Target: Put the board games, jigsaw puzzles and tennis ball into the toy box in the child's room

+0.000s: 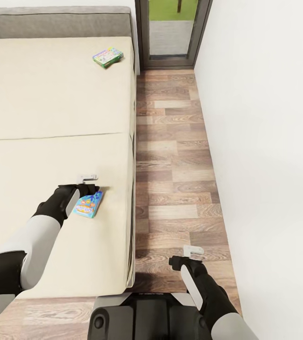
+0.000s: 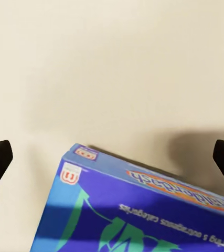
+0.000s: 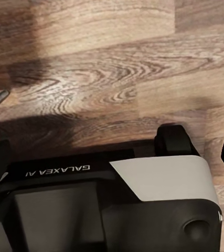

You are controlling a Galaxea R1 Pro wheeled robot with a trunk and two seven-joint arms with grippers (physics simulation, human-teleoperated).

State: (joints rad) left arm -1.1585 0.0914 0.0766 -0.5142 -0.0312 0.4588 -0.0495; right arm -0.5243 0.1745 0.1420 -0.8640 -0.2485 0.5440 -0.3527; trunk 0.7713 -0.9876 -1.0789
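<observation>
Right, I'm parked at the wide low bed with the beige mattress and grey headboard [image 1: 52, 118], wood-plank floor [image 1: 179, 156] to my right. Left gripper [image 1: 89, 182] hangs over the near blue flat rectangular board game box [image 1: 89, 203], fingers spread wide, box edge between them in the wrist view, no contact yet as far as I can tell. Box lies flat near the mattress's right edge, long axis running away from me, slightly skewed. My plan: square the wrist to the short axis, drop, pinch across the narrow width. Second green-and-white board game box [image 1: 108, 56] sits up by the headboard, angled. Right gripper [image 1: 191, 252] idles over floor, fingers apart, empty.
</observation>
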